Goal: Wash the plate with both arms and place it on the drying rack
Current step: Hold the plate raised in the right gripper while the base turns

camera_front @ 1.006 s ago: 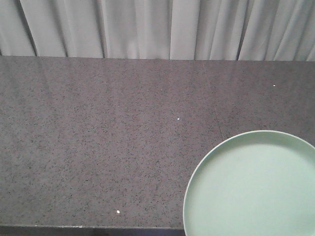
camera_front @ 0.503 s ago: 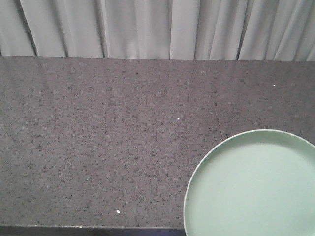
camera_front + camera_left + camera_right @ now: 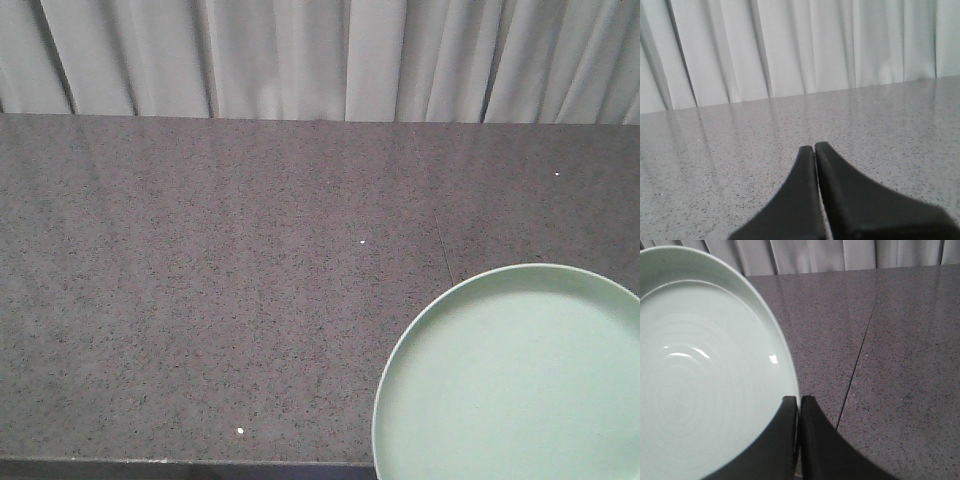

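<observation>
The pale mint-green plate (image 3: 510, 380) fills the lower right of the front view, cut off by the frame's edges. In the right wrist view the plate (image 3: 705, 365) covers the left half, and its rim runs down between the black fingers of my right gripper (image 3: 799, 398), which is shut on that rim. My left gripper (image 3: 814, 147) is shut with nothing between its fingers, and it hovers over bare speckled counter. Neither arm shows in the front view. The drying rack is out of view.
A dark speckled stone counter (image 3: 200, 280) spans every view, with a thin seam (image 3: 860, 360) running across it near the plate. Pale pleated curtains (image 3: 300, 60) hang along its far side. The counter's front edge (image 3: 150, 463) lies at the bottom of the front view.
</observation>
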You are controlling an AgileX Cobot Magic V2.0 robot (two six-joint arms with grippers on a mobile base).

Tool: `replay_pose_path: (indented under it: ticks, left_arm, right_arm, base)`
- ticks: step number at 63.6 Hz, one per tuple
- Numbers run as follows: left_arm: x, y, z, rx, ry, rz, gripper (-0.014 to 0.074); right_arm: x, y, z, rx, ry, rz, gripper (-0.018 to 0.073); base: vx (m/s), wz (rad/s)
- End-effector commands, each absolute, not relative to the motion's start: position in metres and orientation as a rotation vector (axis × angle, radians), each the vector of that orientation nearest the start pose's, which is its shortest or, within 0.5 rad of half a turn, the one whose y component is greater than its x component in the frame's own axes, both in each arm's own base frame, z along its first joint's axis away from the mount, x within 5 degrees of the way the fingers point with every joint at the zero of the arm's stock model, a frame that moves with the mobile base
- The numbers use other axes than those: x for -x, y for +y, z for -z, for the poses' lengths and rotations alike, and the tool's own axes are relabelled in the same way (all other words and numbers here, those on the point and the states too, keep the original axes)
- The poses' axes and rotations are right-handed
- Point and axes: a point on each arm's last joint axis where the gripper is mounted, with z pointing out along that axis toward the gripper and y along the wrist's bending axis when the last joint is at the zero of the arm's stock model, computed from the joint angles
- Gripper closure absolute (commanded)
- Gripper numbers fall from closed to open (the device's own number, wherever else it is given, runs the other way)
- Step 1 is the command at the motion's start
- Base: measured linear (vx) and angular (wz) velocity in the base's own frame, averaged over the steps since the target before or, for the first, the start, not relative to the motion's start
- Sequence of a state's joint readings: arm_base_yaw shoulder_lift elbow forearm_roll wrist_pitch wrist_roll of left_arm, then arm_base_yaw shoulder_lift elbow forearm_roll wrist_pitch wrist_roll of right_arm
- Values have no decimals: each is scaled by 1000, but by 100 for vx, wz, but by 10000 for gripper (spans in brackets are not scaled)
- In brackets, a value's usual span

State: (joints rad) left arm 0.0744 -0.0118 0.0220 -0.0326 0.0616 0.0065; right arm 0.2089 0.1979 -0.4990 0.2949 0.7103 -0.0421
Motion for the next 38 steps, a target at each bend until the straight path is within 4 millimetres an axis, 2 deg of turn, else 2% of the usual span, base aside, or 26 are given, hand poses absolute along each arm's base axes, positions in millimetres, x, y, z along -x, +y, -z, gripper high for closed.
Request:
replay_pose_path:
  ticks: [1,38]
  left_arm:
    - [-55,4,-215,80,1457,-32,603]
    - [-55,4,-215,80,1457,-32,603]
  right_arm:
    - [-38,24,-320,129,1787,-449,564]
    - [-38,24,-320,129,1787,-449,564]
  base:
    - [0,0]
    - [-2,8]
